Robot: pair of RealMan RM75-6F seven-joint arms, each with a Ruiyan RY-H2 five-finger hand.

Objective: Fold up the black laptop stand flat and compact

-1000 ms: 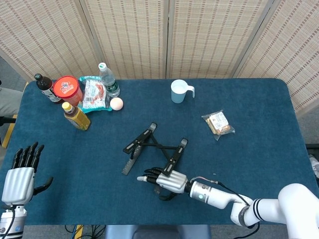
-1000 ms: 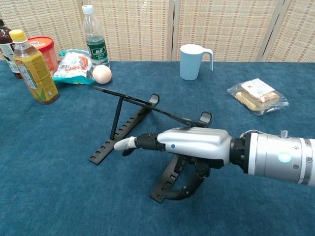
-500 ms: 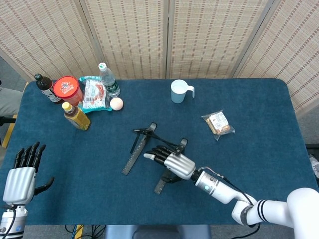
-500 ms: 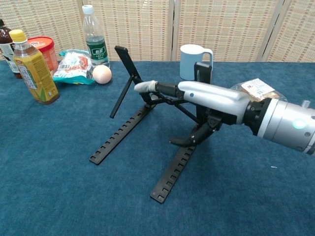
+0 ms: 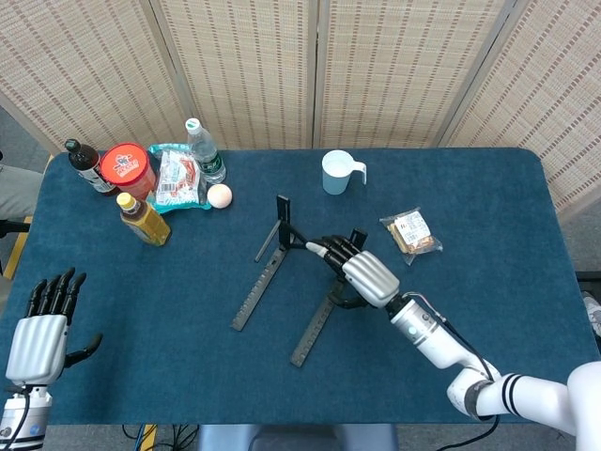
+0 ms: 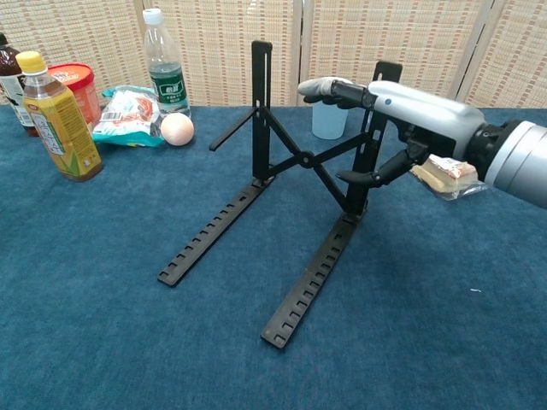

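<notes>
Left hand (image 5: 36,340): nearest, at near-left edge of counter (image 5: 488,282), palm-back up, fingers (image 5: 54,287) spread apart, holding nothing, well apart from everything else; seen in head view only. Black laptop stand (image 6: 291,213): mid-counter, two notched base rails lying flat on the blue cloth, running from near-centre toward the far side; rear support arms raised upright, joined by an X-shaped cross-brace. Right hand (image 6: 402,107): comes in from the right, upper fingers (image 6: 329,88) reaching across the near side of the right upright arm, below its top, thumb hooked round it lower down, but not clamped on the stand. Right forearm, silver w/ white sleeve, trails off toward near-right corner. Snack packet (image 5: 411,232): clear wrap, right of stand, just behind the right hand; in chest view partly hidden by the wrist. Egg (image 6: 177,129): left of stand, beyond the left rail's far end, apart from it. Yellow-cap drink bottle (image 6: 54,115): far left, upright. Foil snack bag (image 6: 126,114): lying flat just beside egg. Red-lid tub (image 5: 128,167): behind yellow bottle, touching or nearly so, cannot tell. Dark bottle (image 5: 84,164): left of tub, at counter's far-left corner. Clear water bottle (image 6: 166,73): upright, green label, behind snack bag. Pale blue mug (image 5: 338,172): far centre, handle to the right; in chest view mostly hidden behind fingers and stand's right arm. Woven screen panels (image 5: 244,66): backdrop behind counter.
</notes>
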